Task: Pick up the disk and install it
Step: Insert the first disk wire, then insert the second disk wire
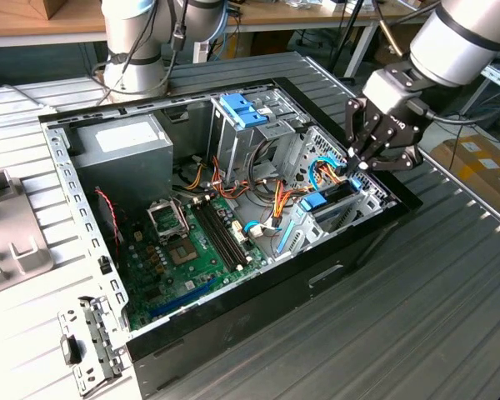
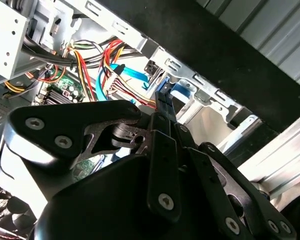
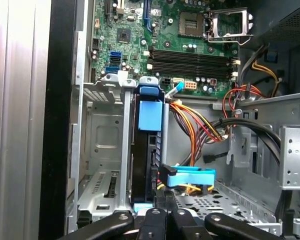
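An open computer case lies on a ribbed grey metal surface, with wooden benches behind it. The gripper hangs over the case's drive cage, jaws drawn together at the end of the disk, which stands on edge inside that cage. The first wrist view adds the motherboard beyond the cage; the exterior view shows the power supply.

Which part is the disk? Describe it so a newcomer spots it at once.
Start at the open computer case and go to the silver drive cage at the exterior view's right end, beside the gripper. The disk stands on edge in it, a dark slab with a bright blue tab; the blue latch piece on the neighbouring cage lacks such a body.
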Tool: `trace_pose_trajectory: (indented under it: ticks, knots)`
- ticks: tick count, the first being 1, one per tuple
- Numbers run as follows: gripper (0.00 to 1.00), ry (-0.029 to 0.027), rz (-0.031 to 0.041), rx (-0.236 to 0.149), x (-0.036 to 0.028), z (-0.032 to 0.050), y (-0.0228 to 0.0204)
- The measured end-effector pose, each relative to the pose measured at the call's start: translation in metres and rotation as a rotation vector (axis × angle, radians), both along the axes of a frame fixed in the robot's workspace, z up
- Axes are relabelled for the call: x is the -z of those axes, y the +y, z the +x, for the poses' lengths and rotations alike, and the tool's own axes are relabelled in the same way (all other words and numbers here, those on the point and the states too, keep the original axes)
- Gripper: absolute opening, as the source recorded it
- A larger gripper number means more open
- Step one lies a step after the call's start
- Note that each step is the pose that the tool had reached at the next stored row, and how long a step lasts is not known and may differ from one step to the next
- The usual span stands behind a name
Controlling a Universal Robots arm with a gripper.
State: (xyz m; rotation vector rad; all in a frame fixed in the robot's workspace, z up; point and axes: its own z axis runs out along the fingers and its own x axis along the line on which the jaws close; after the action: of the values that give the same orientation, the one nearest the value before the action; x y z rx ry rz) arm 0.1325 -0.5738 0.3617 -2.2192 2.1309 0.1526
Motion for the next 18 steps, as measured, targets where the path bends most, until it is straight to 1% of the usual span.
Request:
trace_pose_trajectory:
  ticks: [1,4,18]
  knots:
    - [0.11,0.0004,0.0002,0.000,-0.0022,0.0017,0.0000]
    - [0.11,0.0014,0.0007,0.000,-0.0053,0.0039,0.0000]
    - [0.11,0.0014,0.0009,0.000,-0.0053,0.0040,0.0000]
